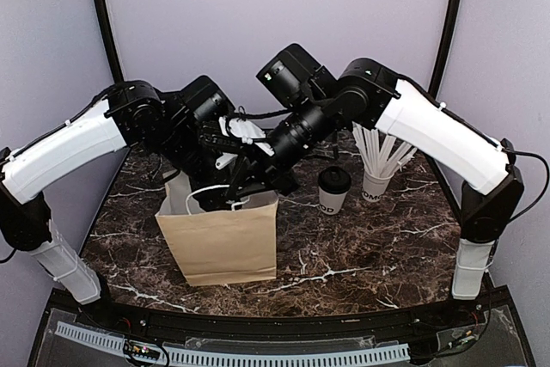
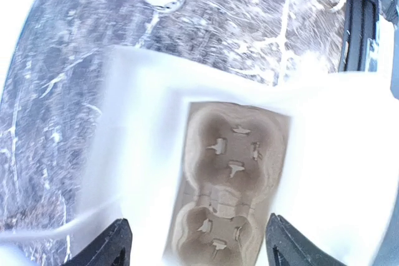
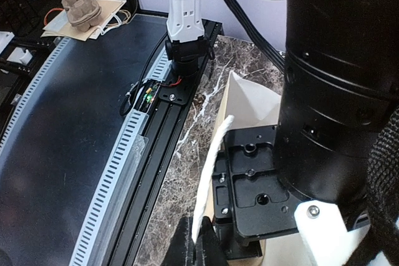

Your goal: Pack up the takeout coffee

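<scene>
Right of the left gripper (image 2: 199, 250) — gaping, empty, over the brown paper bag (image 1: 222, 242) — stands the upright black-lidded white cup (image 1: 333, 188). Right gripper (image 3: 198, 247) pinches the white handle (image 3: 211, 172).

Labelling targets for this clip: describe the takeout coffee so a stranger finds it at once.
On the dark marble table, look right of the brown paper bag, where two white cups stand side by side. The coffee is the left one, with a black lid; its neighbour holds white straws.

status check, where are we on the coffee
Left gripper open above the bag. Right gripper shut on bag handle. Coffee cup on the table, lidded, not packed. Cup tray sits in bag bottom.
</scene>
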`<move>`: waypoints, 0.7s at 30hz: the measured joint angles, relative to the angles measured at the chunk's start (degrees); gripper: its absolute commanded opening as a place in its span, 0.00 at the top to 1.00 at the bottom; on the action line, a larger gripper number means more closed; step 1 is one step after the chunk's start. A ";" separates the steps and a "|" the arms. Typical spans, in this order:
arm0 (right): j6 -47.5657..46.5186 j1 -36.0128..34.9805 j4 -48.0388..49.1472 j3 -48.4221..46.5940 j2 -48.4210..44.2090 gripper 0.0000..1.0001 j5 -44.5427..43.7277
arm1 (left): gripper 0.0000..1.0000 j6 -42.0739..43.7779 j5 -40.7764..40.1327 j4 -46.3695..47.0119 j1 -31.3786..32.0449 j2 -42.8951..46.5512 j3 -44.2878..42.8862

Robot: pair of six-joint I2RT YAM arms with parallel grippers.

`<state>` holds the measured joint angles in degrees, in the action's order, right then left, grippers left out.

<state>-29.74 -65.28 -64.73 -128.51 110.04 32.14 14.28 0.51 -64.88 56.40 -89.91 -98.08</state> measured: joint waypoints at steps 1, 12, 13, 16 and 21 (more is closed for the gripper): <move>0.02 0.00 0.79 0.00 0.00 1.00 -0.48 | 0.24 -1.44 -0.74 -0.52 0.00 0.00 -1.05; 1.27 0.00 1.70 0.00 0.07 1.00 -2.86 | 0.24 -11.63 -5.88 -0.94 -0.26 8.72 -5.11; 1.31 0.00 1.70 0.00 0.07 1.00 -3.06 | 0.22 -11.74 -6.05 0.42 -0.39 11.19 -4.15; 1.42 0.00 1.84 0.15 0.07 1.00 -3.74 | 0.15 -11.74 -6.16 4.07 -1.70 17.84 -0.72; 1.70 0.00 2.01 0.57 0.07 0.99 -4.70 | 0.13 -10.56 -5.99 9.97 -8.33 21.46 4.24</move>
<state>-28.03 -65.28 -62.72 -127.94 110.10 27.44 3.73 -5.48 -54.92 48.07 -68.45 -93.84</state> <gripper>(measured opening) 0.013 0.878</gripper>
